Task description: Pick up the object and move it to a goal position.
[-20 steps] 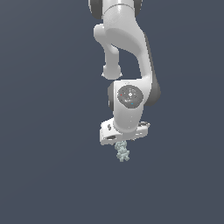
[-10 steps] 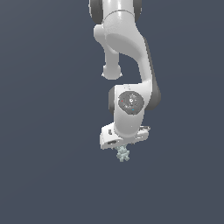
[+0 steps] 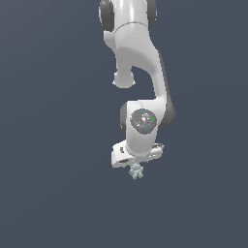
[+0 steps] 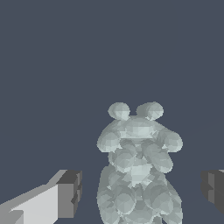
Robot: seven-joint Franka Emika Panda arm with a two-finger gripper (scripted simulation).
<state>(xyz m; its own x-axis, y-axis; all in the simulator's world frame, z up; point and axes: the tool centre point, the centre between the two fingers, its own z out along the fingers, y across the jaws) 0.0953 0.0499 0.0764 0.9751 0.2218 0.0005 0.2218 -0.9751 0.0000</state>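
Plainly, we see the white arm point(image 3: 140, 72) hanging down from the top of the exterior view, bent at its joints, with the claw point(image 3: 136, 163) at its lower end. Just under the claw hangs the object point(image 3: 136, 171), a small pale grey-green knobbly lump, much narrower than the white body above it, with only dark flat background around and below it. From the wrist view we look along the claw at the same object point(image 4: 138, 168): a bumpy cluster of rounded blobs, with two small knobs at its far end. One dark-tipped finger point(image 4: 70, 192) stands to one side of it and the other finger point(image 4: 213, 186) to the other side, and in this view we see a gap of background between each pad and the lump. Whether the pads grip it nearer the camera, we cannot tell; the claw looks partly spread, wider than the visible part of the object.
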